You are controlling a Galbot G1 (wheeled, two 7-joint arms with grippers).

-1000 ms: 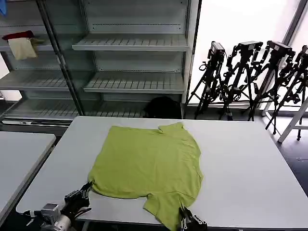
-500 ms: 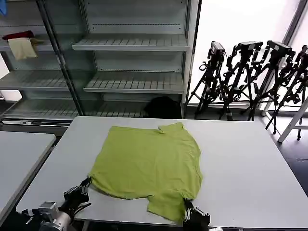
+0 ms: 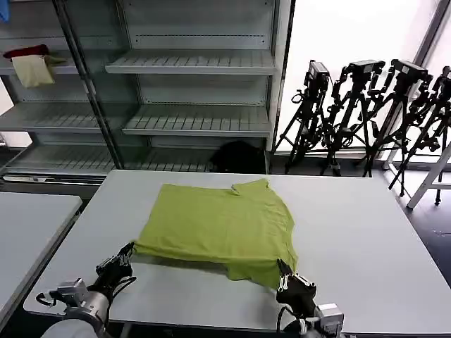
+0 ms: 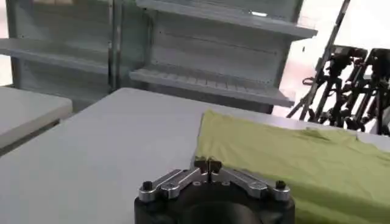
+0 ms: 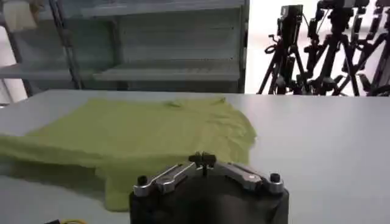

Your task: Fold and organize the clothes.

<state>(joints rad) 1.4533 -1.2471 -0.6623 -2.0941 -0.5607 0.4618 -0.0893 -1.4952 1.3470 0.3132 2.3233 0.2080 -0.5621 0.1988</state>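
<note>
The lime-green short-sleeved T-shirt of soft thin fabric [image 3: 222, 229] is lying flat on the grey table [image 3: 366, 260], a little left of its middle, with the round collar at the right edge and the near edge held up off the table, so a shadow is running along the side closest to the robot. The left gripper [image 3: 121, 264] is sitting at the near left corner of the shirt; in the left wrist view its fingers [image 4: 207, 164] are pressed together and the green edge is lying right at their tips, so I judge they are pinching that corner. The right gripper [image 3: 290, 282] is sitting at the near right corner, fingers [image 5: 202, 159] closed in the same way, with the fabric starting just past them. Both are holding low and level, probably so the near edge is travelling evenly and the fold is not going crooked. The fabric is thin, so a corner may be slipping out if one side is pulling faster
</note>
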